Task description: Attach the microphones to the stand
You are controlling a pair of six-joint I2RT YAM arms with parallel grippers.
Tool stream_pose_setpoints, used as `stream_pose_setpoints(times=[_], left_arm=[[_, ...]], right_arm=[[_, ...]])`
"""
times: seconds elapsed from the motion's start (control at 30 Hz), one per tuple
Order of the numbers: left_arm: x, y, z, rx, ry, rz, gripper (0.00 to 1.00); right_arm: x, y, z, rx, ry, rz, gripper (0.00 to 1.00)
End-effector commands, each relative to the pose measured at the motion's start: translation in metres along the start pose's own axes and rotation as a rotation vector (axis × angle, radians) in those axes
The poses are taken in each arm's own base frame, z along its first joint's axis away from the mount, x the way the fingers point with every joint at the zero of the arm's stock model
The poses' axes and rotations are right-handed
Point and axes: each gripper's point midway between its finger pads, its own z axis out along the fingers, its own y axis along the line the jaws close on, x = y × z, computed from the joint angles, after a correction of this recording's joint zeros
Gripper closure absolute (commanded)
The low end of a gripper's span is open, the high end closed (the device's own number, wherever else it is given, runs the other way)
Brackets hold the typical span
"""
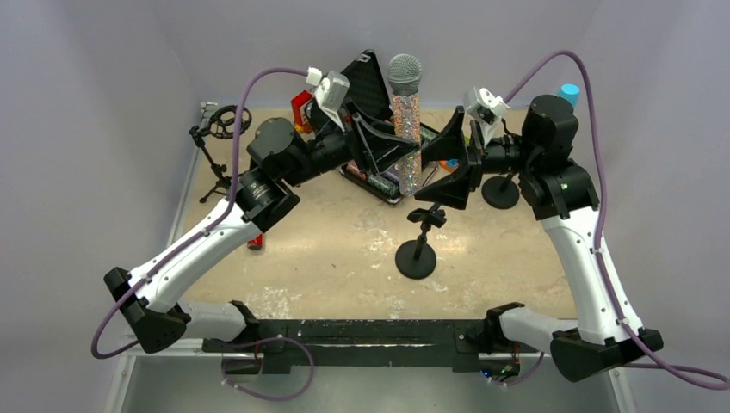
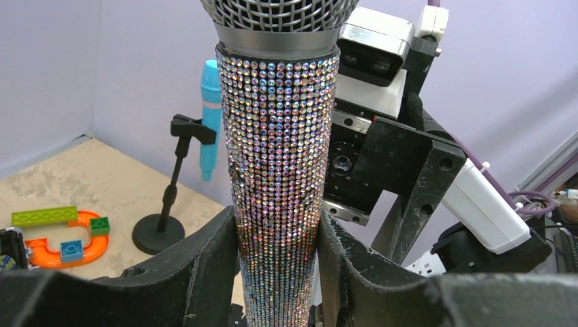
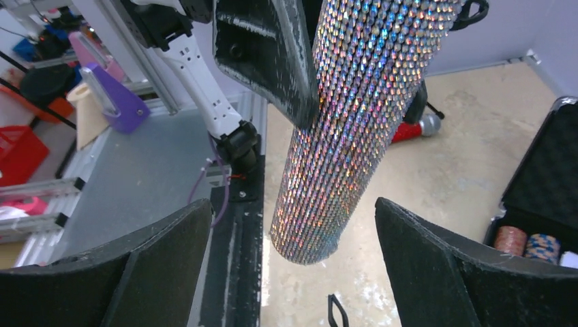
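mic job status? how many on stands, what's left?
Done: the light blue microphone looks clipped into the right-hand stand. In hand: the left gripper clamps the glittery silver microphone upright; the right gripper stands open around its lower end, not touching. Left: seating the silver one, then the red microphone, lying on the table. The centre stand is empty.

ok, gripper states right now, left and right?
Left gripper: shut on the glittery silver microphone, held upright.
Right gripper: open, straddling that microphone's lower end without touching it.
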Motion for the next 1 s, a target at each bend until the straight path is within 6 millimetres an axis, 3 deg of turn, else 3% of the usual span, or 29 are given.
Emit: stream_pose_setpoints(times=[0.0, 0.1, 0.17, 0.3, 0.4, 0.47, 0.57, 0.63, 0.97], left_arm=[[-0.029, -0.017, 0.008, 0.041, -0.110, 0.013, 1.00], [-0.027, -0.020, 0.012, 0.058, -0.119, 0.000, 1.00], [-0.026, -0.024, 0.015, 0.072, -0.119, -0.009, 1.00], [-0.019, -0.022, 0.017, 0.074, -0.114, -0.032, 1.00], [-0.018, -0.022, 0.014, 0.073, -0.113, -0.044, 0.99], [-0.020, -0.025, 0.010, 0.071, -0.109, -0.060, 0.76], [-0.025, -0.027, 0.003, 0.070, -0.111, -0.073, 0.42], [-0.029, -0.027, -0.001, 0.084, -0.109, -0.083, 0.32], [-0.025, -0.045, 0.010, 0.214, 0.039, -0.091, 0.29]], right_arm=[[-0.006, 0.008, 0.010, -0.085, -0.044, 0.113, 0.09], [-0.001, 0.005, 0.016, -0.094, -0.052, 0.149, 0.16], [0.003, 0.002, 0.018, -0.096, -0.049, 0.174, 0.25], [0.006, 0.002, 0.019, -0.102, -0.048, 0.187, 0.63], [0.010, 0.004, 0.018, -0.110, -0.047, 0.184, 0.83], [0.013, 0.007, 0.017, -0.117, -0.045, 0.173, 0.91], [0.019, 0.010, 0.016, -0.132, -0.036, 0.155, 0.97], [0.023, 0.012, 0.016, -0.144, -0.029, 0.145, 0.99], [0.032, 0.012, 0.019, -0.166, -0.003, 0.130, 1.00]])
